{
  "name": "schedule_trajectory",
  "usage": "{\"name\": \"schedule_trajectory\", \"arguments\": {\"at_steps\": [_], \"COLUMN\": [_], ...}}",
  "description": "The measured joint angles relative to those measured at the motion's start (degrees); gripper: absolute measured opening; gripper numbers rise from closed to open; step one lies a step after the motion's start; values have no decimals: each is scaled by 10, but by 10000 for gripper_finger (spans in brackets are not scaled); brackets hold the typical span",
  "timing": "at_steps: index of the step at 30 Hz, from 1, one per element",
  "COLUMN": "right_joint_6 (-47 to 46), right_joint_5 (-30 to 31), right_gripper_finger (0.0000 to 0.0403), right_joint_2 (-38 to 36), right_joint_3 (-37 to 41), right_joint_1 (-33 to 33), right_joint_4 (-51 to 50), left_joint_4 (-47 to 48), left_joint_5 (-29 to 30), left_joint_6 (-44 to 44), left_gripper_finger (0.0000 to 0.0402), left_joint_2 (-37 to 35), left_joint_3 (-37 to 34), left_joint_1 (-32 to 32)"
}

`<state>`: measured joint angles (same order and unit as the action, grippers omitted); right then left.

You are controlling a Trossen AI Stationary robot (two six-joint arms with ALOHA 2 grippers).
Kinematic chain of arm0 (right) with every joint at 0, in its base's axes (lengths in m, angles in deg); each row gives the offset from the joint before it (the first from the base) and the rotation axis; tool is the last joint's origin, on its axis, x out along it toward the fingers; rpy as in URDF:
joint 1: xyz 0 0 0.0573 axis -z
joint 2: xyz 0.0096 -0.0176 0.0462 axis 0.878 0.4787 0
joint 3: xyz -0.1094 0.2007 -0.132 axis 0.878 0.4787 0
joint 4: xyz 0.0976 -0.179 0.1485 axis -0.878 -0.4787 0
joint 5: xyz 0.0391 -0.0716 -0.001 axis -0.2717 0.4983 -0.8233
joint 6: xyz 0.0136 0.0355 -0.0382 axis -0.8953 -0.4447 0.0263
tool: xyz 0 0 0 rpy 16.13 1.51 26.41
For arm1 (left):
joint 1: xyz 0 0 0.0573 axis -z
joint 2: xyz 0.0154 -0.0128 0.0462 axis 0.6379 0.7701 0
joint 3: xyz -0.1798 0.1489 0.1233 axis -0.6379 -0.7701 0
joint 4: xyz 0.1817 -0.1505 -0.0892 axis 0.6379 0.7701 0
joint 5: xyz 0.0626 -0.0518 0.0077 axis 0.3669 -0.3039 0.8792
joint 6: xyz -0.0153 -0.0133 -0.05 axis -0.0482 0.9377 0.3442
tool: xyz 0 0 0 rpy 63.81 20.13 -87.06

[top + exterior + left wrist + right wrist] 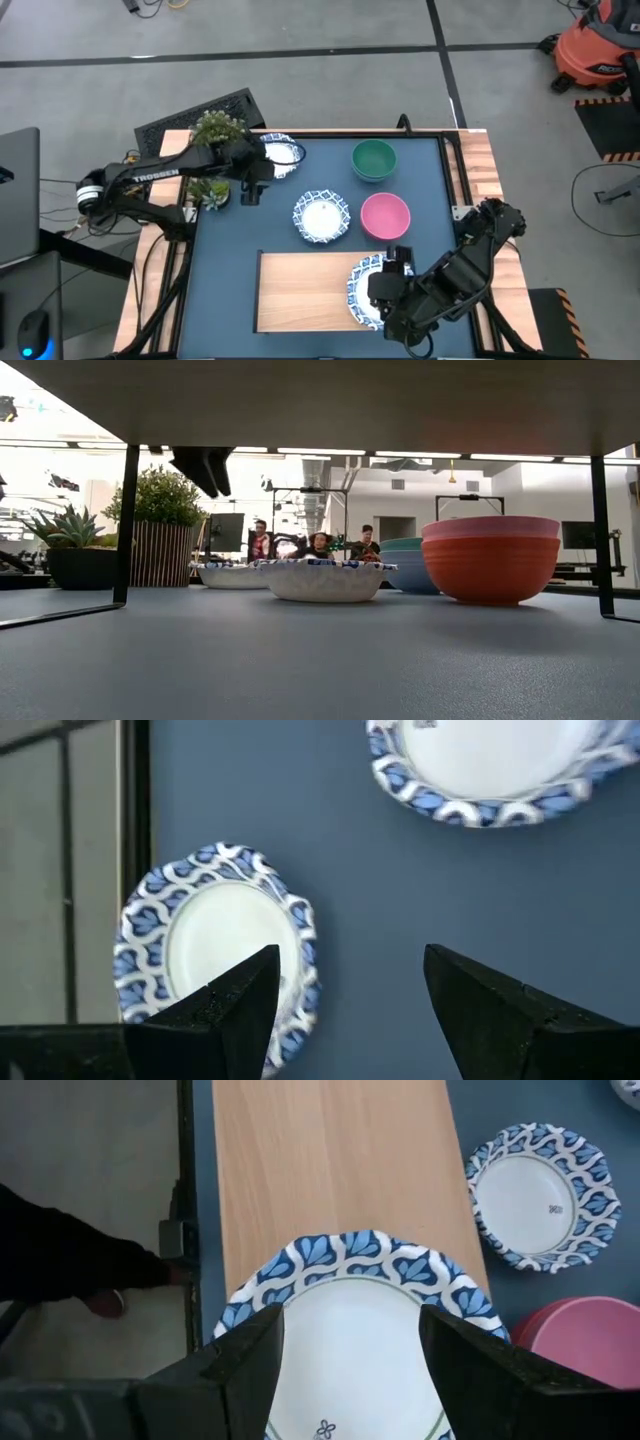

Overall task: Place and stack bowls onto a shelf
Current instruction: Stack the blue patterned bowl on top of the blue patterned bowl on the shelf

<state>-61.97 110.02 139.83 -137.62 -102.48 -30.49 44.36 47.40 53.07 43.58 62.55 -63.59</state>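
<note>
Shelf [300, 290] lies at the near side of the dark blue table [230, 230], w/ one blue-rimmed bowl [362, 290] on its right end; bowl looks empty. Right gripper [385, 290] hovers over it, fingers spread, holding nothing. Left gripper [252, 185] also spread and empty, just beside the far-left blue-rimmed bowl [280, 153]. Centre blue-rimmed bowl [322, 216], pink bowl [385, 215] & green bowl [374, 160] sit apart on the table, all empty. Potted plant [215, 130] at far left.

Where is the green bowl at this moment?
In the high view, the green bowl stands on the dark blue surface at the back right, just behind the pink bowl.
</note>
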Motion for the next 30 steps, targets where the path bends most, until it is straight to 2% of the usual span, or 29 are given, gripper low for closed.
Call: {"name": "schedule_trajectory", "arguments": {"at_steps": [10,17,25,30], "right_joint_6": [4,5,7,9], "right_joint_5": [1,0,0,0], "right_gripper_finger": [260,260,260,260], "right_joint_2": [0,0,0,0], "right_joint_3": [0,0,0,0], "right_joint_1": [14,25,35,41], "right_joint_4": [-4,-4,-5,-5], "left_joint_4": [-131,-206,-261,-258], "left_joint_5": [-29,-50,-51,-58], "left_joint_6": [-38,-104,-125,-126], "left_gripper_finger": [233,233,233,233], "left_joint_2": [0,0,0,35], "left_joint_3": [-114,-180,-209,-210], "left_joint_1": [-64,-91,-126,-126]}}
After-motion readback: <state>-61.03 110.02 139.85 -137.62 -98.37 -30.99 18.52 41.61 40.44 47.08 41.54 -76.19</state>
